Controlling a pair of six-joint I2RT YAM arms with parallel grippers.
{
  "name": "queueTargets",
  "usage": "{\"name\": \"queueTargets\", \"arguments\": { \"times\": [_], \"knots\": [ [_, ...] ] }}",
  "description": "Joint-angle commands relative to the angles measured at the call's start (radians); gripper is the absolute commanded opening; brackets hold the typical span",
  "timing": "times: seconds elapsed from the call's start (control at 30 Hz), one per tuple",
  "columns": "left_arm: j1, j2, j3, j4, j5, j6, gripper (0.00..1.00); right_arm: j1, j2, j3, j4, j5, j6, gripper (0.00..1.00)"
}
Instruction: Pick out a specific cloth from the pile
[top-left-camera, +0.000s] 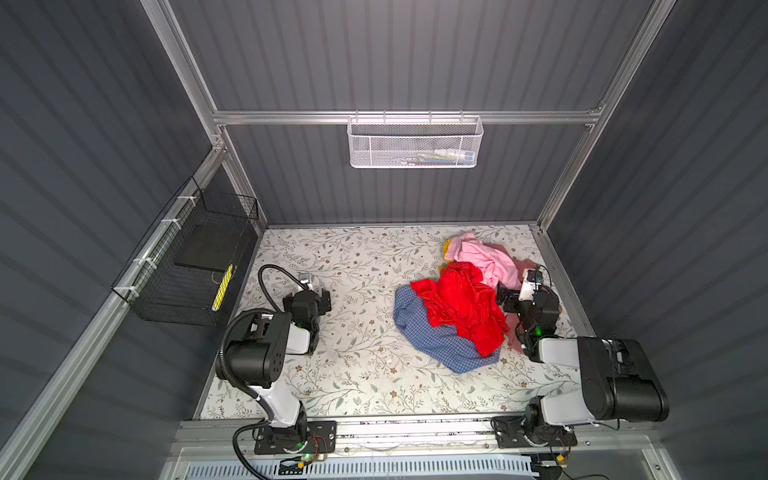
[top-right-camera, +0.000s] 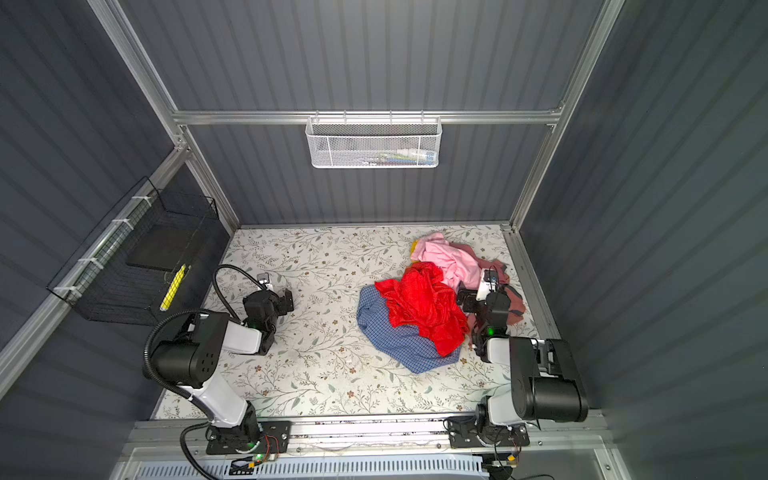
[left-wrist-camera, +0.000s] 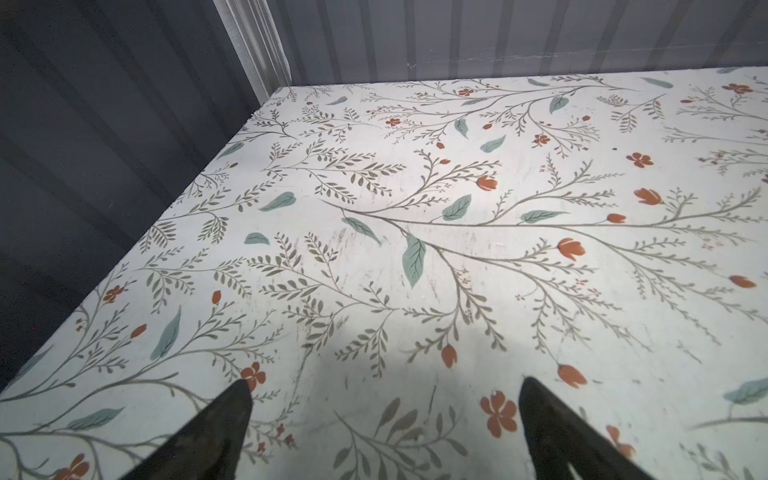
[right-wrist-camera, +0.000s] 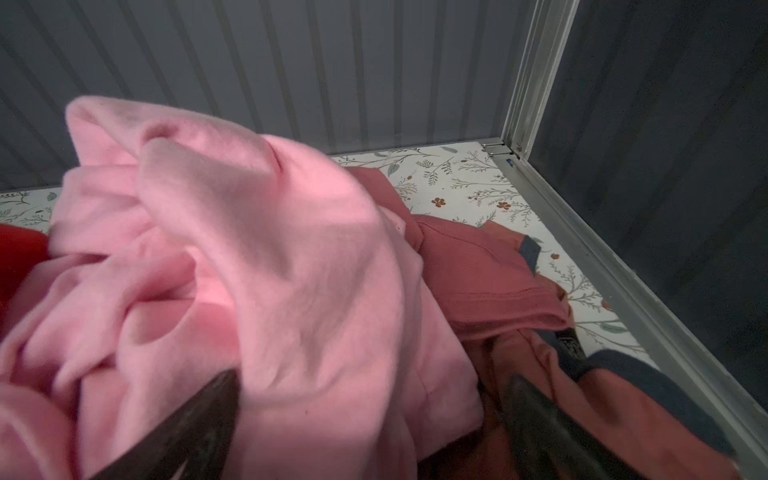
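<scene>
At the far end of the pile (top-left-camera: 457, 307) our light pink cloth (right-wrist-camera: 270, 249) overlaps the dusty rose-brown cloth (right-wrist-camera: 478, 270); our right gripper (right-wrist-camera: 374, 378), fingers spread, straddles both, so on closing we could drag the wrong one along; left gripper (left-wrist-camera: 385, 382) spread, well apart

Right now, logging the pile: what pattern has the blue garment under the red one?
Crumpled blue cloth garment: fine checks, best in a top view.

Robot lab test cell — grey ribbed walls (top-left-camera: 395, 54), aluminium frame (top-left-camera: 291, 117), mesh basket (top-left-camera: 415, 145), floral-papered tabletop (top-left-camera: 353, 374)
</scene>
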Motion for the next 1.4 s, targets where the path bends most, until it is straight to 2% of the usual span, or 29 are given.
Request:
{"name": "queueTargets", "arguments": {
  "times": [0.0,0.43,0.57,0.73,0.77,0.83,0.9,1.0,1.1,1.23,1.37],
  "knots": [
    [0.004,0.002,0.015,0.001,0.012,-0.012,1.00,0.000,0.008,0.017,0.000,-0.002,0.003,0.99],
    [0.004,0.003,0.019,-0.009,0.017,-0.012,1.00,-0.001,0.007,0.017,0.000,0.001,0.008,0.99],
    [0.004,0.001,0.019,-0.011,0.019,-0.012,1.00,-0.006,0.006,-0.008,0.046,0.084,0.049,0.99],
    [0.004,0.000,0.018,-0.006,0.020,-0.012,1.00,-0.018,-0.017,-0.015,0.043,0.121,0.074,0.99],
    [0.004,-0.009,0.029,-0.023,0.025,-0.008,1.00,-0.018,-0.042,-0.003,-0.007,0.131,0.077,0.99],
    [0.004,-0.050,0.102,-0.171,0.028,-0.007,1.00,-0.017,-0.102,0.036,-0.127,0.165,0.088,0.99],
    [0.004,-0.082,0.244,-0.458,0.015,-0.014,1.00,-0.022,-0.185,0.106,-0.325,0.205,0.117,0.99],
    [0.004,-0.080,0.422,-0.685,0.022,-0.057,1.00,-0.056,-0.272,0.205,-0.515,0.142,0.194,0.99],
    [0.004,-0.065,0.534,-0.758,0.104,-0.095,1.00,-0.074,-0.291,0.354,-0.713,0.041,0.230,0.99],
    [-0.003,-0.002,0.711,-0.898,0.269,-0.128,1.00,-0.072,-0.222,0.641,-1.011,-0.115,0.186,0.98],
    [-0.057,0.035,0.781,-0.931,0.295,-0.128,1.00,-0.057,-0.100,0.935,-1.274,-0.178,0.174,0.92]
  ]
}}
